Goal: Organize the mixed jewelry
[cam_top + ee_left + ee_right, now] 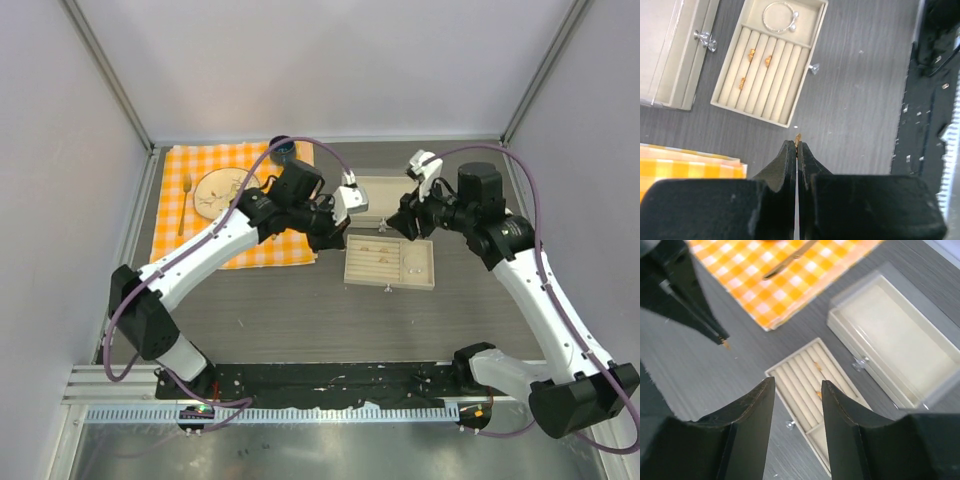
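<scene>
- Left gripper (797, 144) is pinched tight, and there's a gold bit (798, 137) poking out right at the tip!
- That tip hangs over the dark tabletop (300, 310), between the corner of the orange checked cloth (685, 165) and the ring tray (782, 75), touching neither.
- Right gripper (797, 381) is parted to a middling gap with nothing between its fingers. It's looking down on the ring tray from the other side.
- From the right wrist you can see the left gripper's point off to the upper left, gold bit and all, well clear of the tray's rim.
- On to the ring tray: beige, ribbed with padded rolls, and with a little crystal knob (813, 67) on its side.
- Three gold rings (767, 60) sit tucked in the grooves between the rolls, spread across different slots.
- At the tray's far end is a plain square compartment, and the silver hoop (792, 28) lies flat inside it, with two pale beads at its ends.
- Just beyond the tray sits the beige box (890, 330) under a clear lid, two crystal knobs (705, 39) on its front.
- Farther left, the cloth carries a round plate (200, 200) with a fork (185, 200) beside it.
- At the cloth's far corner is a small dark blue bowl (283, 150), partly behind the left arm's cable.
</scene>
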Motion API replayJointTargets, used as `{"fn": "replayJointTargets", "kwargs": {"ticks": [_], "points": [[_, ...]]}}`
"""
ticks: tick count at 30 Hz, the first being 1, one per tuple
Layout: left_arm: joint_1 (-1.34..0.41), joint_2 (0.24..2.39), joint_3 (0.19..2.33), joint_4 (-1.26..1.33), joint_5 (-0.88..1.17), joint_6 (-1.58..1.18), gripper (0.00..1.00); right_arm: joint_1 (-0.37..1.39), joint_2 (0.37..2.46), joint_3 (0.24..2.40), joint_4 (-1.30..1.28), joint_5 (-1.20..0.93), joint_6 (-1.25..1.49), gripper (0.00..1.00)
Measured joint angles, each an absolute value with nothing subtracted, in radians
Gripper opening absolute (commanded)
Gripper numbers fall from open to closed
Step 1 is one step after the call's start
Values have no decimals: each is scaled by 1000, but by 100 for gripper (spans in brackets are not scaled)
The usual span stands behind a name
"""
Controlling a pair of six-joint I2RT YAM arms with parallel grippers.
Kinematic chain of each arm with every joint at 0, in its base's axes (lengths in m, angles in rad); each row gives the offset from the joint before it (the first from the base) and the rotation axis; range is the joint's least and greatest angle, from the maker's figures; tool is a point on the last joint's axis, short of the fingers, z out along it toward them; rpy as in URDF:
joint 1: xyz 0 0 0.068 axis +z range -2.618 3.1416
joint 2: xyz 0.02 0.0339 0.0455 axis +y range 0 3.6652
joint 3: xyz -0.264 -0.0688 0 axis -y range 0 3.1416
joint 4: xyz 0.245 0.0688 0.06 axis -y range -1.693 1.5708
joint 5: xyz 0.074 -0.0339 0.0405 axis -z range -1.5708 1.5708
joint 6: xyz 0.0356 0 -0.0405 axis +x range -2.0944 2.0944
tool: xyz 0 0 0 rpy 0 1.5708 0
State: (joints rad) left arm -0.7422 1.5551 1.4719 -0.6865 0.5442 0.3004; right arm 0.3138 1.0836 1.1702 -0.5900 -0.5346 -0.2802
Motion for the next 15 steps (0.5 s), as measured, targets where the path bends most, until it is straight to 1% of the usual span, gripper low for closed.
{"fn": "replayJointTargets", "kwargs": {"ticks": [4,7,15], "points": [[-784,1633,1512,-691,489,377,0,233,1077,1139,-567,-498,-247,48],[-818,1736,1584,-696,436,458,0,186,1073,1104,-557,-480,-222,48],[-842,1943,1685,-723,361,587,0,146,1060,1044,-546,-448,-202,47]]}}
